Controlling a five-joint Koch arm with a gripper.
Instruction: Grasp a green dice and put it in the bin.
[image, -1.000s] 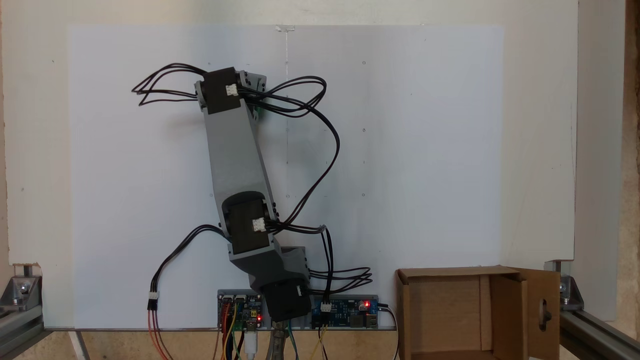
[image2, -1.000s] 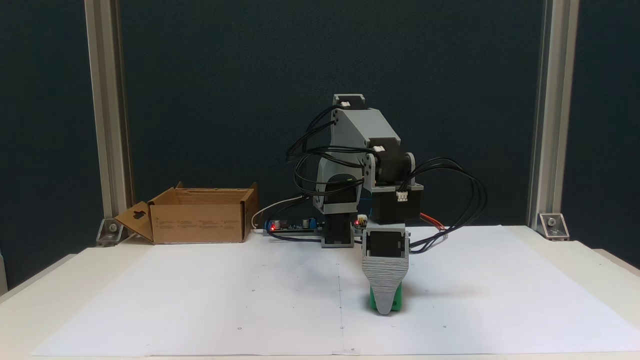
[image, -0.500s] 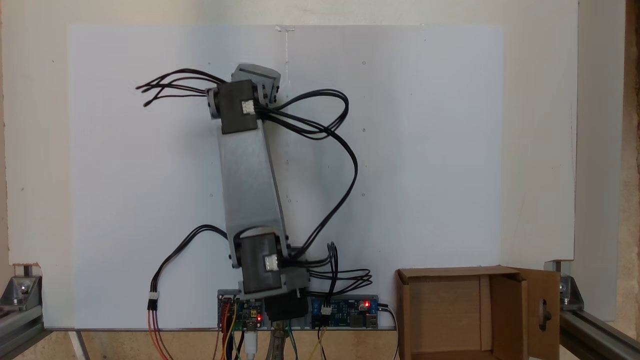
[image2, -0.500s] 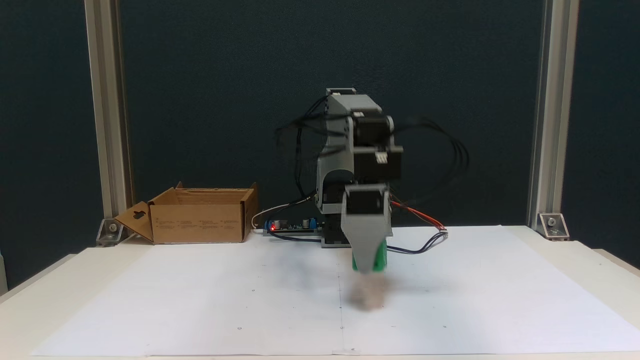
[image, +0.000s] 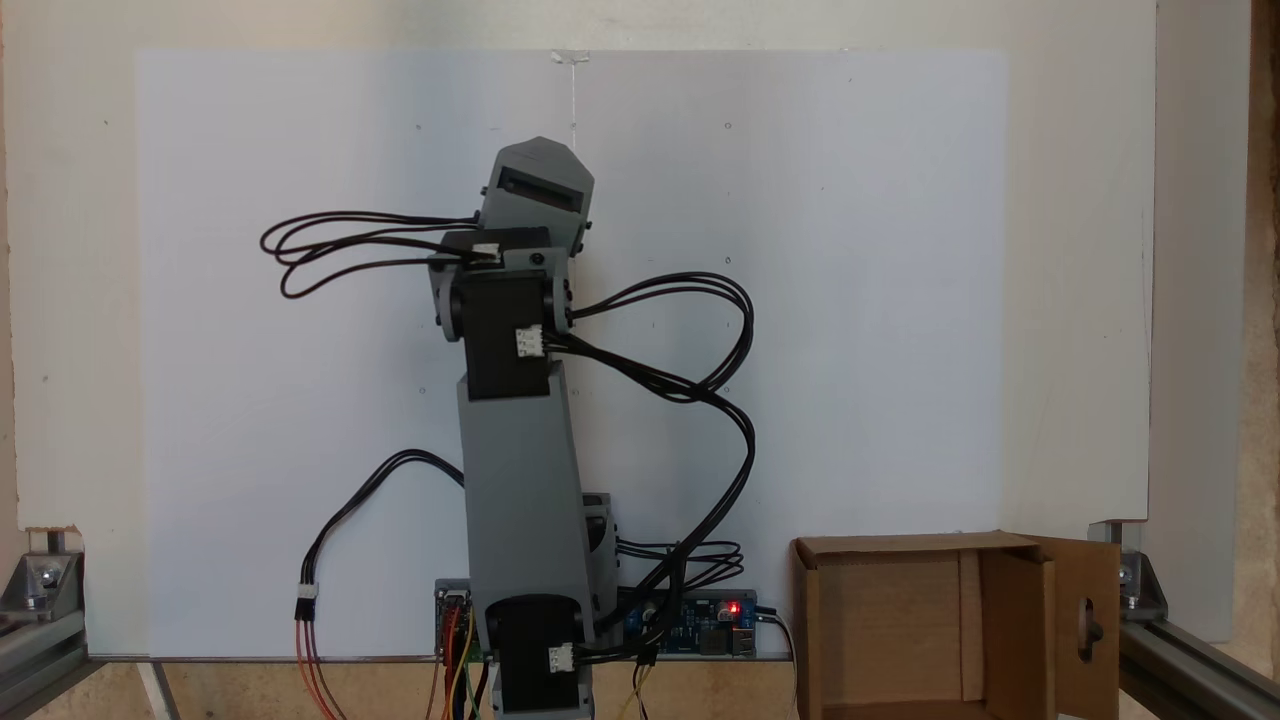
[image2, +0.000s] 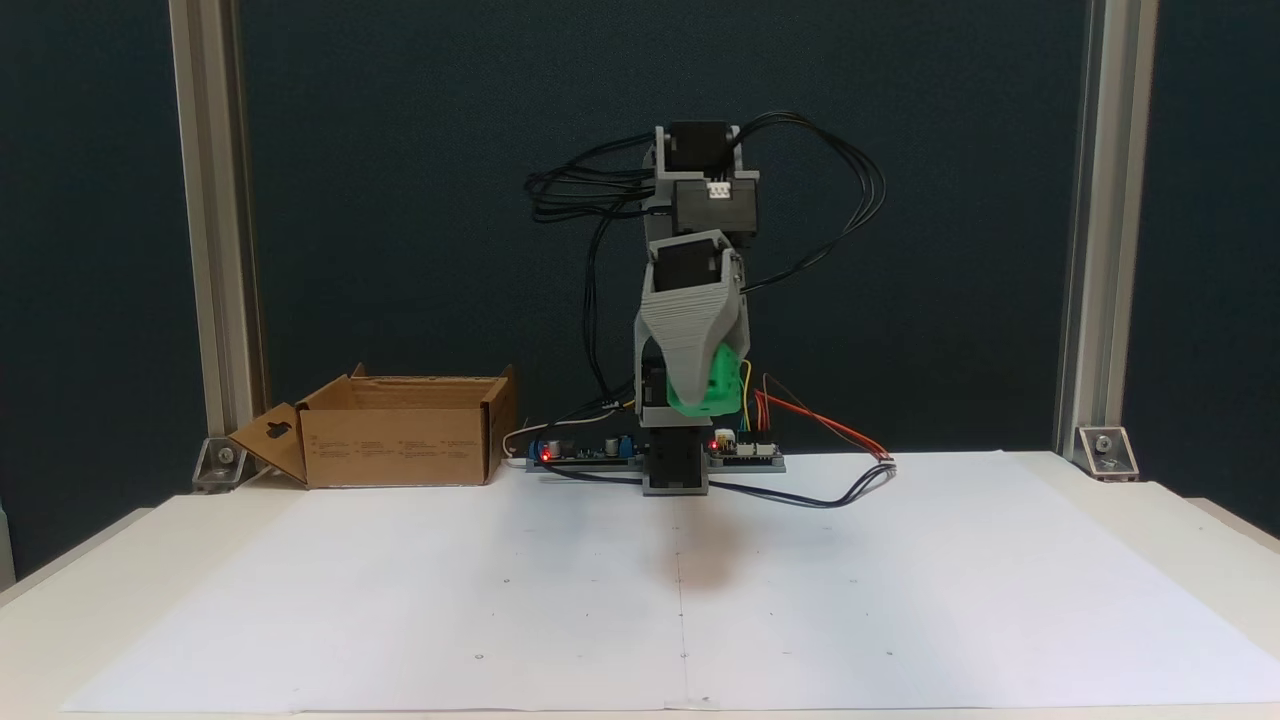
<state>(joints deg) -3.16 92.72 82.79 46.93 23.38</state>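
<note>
The green dice hangs high above the white paper, pinched in my gripper, which is shut on it. A grey ribbed finger covers the dice's left part. Seen from above in a fixed view, the gripper points down near the sheet's middle and hides the dice. The bin, an open brown cardboard box with a keyhole-cut flap, stands at the table's back left, well apart from the gripper. From above, the bin lies at the lower right, beside the arm's base.
Circuit boards with red lights sit at the arm's base, with wires trailing right. Black cable loops swing out from the arm. Aluminium posts stand at both back corners. White paper covers the table.
The gripper has risen from the paper with the green dice in it, and the arm has folded back toward its base, shifting slightly toward the bin's side.
</note>
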